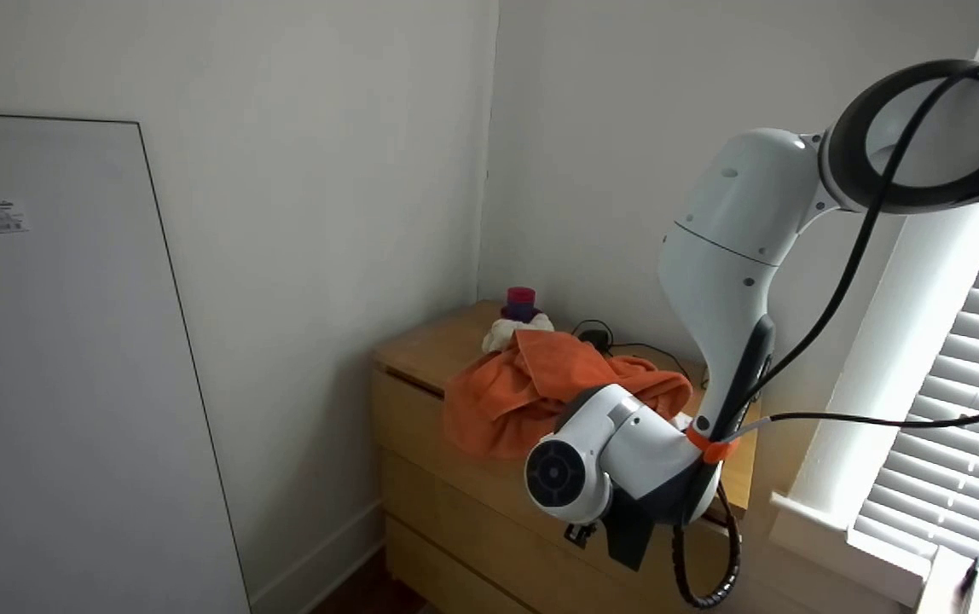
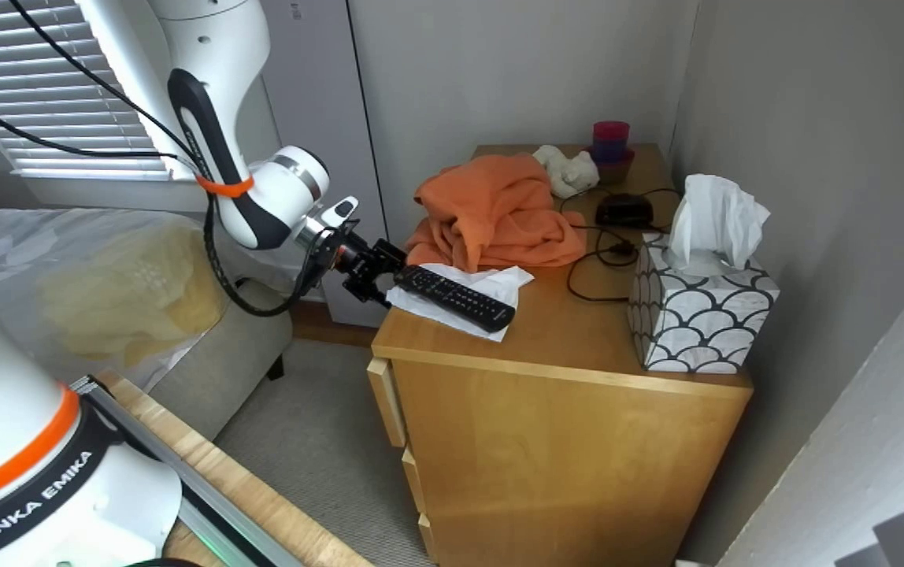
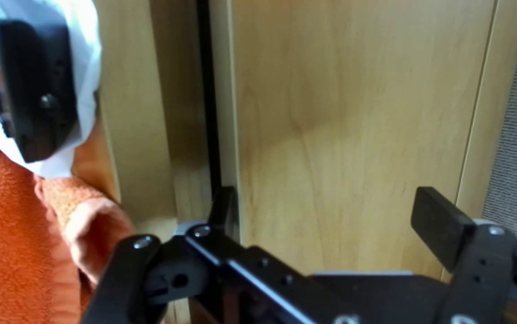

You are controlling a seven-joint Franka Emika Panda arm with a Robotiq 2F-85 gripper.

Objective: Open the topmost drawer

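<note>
The topmost drawer has a wide pale-wood front, seen in the wrist view (image 3: pixel 353 112) and in both exterior views (image 1: pixel 408 414) (image 2: pixel 387 402). It sits close to the dresser body, with a narrow dark gap along its top edge. My gripper (image 3: pixel 329 202) is open with nothing between its fingers. In the wrist view the left finger is at the gap by the drawer's top edge, and the right finger is over the front near its lower edge. I cannot tell whether either touches. The gripper also shows at the dresser's front corner in an exterior view (image 2: pixel 386 277).
On the dresser top (image 2: pixel 578 339) lie an orange towel (image 2: pixel 491 213), a black remote (image 2: pixel 456 298) on white paper, cables, a black device (image 2: pixel 624 210), cups (image 2: pixel 610 142) and a tissue box (image 2: pixel 700 315). The towel hangs over the dresser front. Lower drawers (image 1: pixel 447 503) are below.
</note>
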